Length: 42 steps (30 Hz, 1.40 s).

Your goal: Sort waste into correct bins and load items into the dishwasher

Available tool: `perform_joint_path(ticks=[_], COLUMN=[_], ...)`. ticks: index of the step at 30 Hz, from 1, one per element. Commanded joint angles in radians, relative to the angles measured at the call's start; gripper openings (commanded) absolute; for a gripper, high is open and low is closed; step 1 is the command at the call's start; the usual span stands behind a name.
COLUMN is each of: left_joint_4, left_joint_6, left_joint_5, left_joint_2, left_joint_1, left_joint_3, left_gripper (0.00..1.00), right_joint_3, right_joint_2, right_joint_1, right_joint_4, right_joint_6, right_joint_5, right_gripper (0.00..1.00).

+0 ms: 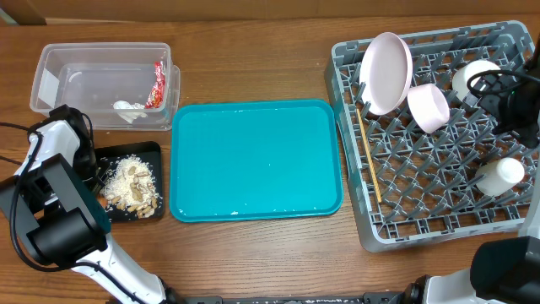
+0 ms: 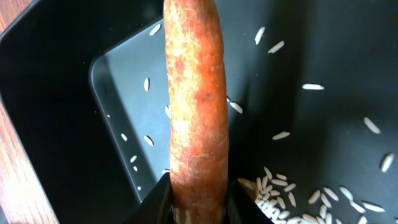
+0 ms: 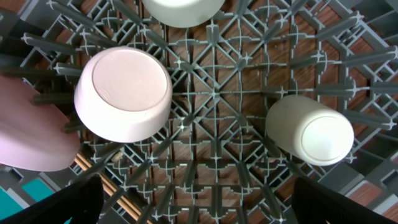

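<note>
on the wooden table point(image 1: 253, 253), nearly done by the look of it. upper left of the overhead view: clear tub point(image 1: 51, 67) holding the red wrapper point(image 1: 157, 84) and the white tissue point(image 1: 128, 108). just below it, black tray point(image 1: 150, 152) with the rice scraps point(image 1: 131, 184) heaped inside. right side of the frame: dish rack point(image 1: 439, 177) loaded with the plate point(image 1: 386, 72) on edge at its upper left, the bowl point(image 1: 429, 107) just beside that, the cup point(image 1: 496, 176) lying toward the lower right, and the chopsticks point(image 1: 368, 156) along the left edge; also another white piece near the rack's upper right, partly hidden by the arm and hard to name. centre: teal tray point(image 1: 253, 156), bare but for a few specks. last of the waste, the carrot point(image 2: 198, 106), clamped at one end in the left gripper point(image 2: 198, 202) and poised over the black tray; touching its floor or not, cannot tell. right gripper point(image 3: 199, 211) spread wide, gripping nothing, above the rack between bowl and cup. judged remaining: releasing the carrot in with the scraps, and little else.
</note>
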Motion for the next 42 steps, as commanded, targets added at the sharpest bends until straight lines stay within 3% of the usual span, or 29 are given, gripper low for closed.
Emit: perform_joint_path(ticks=[1, 4, 6, 10, 16, 19, 22, 23, 24, 28, 33, 38, 42], left_joint_4=[0.003, 0.003, -0.01, -0.077, -0.127, -0.124, -0.123, -0.138, -0.167, -0.359, -0.616, -0.637, -0.534], left_joint_6=[0.006, 0.03, 0.052, 0.054, 0.141, 0.253, 0.469, 0.527, 0.572, 0.584, 0.573, 0.573, 0.563], left_joint_5=[-0.031, -0.029, -0.014, 0.06, 0.196, 0.26, 0.396, 0.433, 0.454, 0.456, 0.456, 0.455, 0.442], left_joint_2=[0.026, 0.026, 0.026, 0.023, -0.06, -0.133, -0.193, -0.207, -0.22, -0.247, -0.252, -0.351, -0.547], left_joint_1=[0.004, 0.004, 0.004, 0.003, -0.052, -0.125, -0.219, -0.249, -0.285, -0.399, -0.494, -0.55, -0.599], left_joint_3=[-0.001, -0.001, 0.006, 0.076, 0.267, 0.372, 0.46, 0.478, 0.492, 0.502, 0.496, 0.449, 0.339], left_gripper=[0.24, 0.47, 0.54, 0.57, 0.57, 0.58, 0.63, 0.75, 1.0, 1.0, 0.99, 0.97, 1.0], right_joint_3=[0.005, 0.005, 0.005, 0.005, 0.005, 0.005, 0.005, 0.005, 0.005, 0.005, 0.005, 0.004, -0.045], right_joint_2=[-0.002, -0.002, -0.002, -0.002, -0.002, -0.002, -0.002, -0.002, -0.002, -0.002, -0.016, -0.08, -0.191], right_joint_1=[0.0, 0.0, 0.0, 0.0, 0.032, 0.096, 0.193, 0.221, 0.253, 0.339, 0.331, 0.281, 0.244], right_joint_4=[-0.004, -0.003, -0.003, 0.015, 0.08, 0.09, 0.068, 0.06, 0.051, -0.007, -0.082, -0.098, -0.04], right_joint_6=[-0.007, -0.007, -0.007, -0.013, -0.198, -0.276, -0.375, -0.396, -0.412, -0.409, -0.339, -0.344, -0.344], right_joint_5=[-0.006, -0.006, -0.006, -0.023, -0.314, -0.381, -0.39, -0.39, -0.389, -0.335, -0.326, -0.325, -0.326], right_gripper=[0.99, 0.99, 0.99, 0.99, 0.99, 0.99, 1.0, 1.0, 1.0, 1.0, 1.0, 1.0, 1.0])
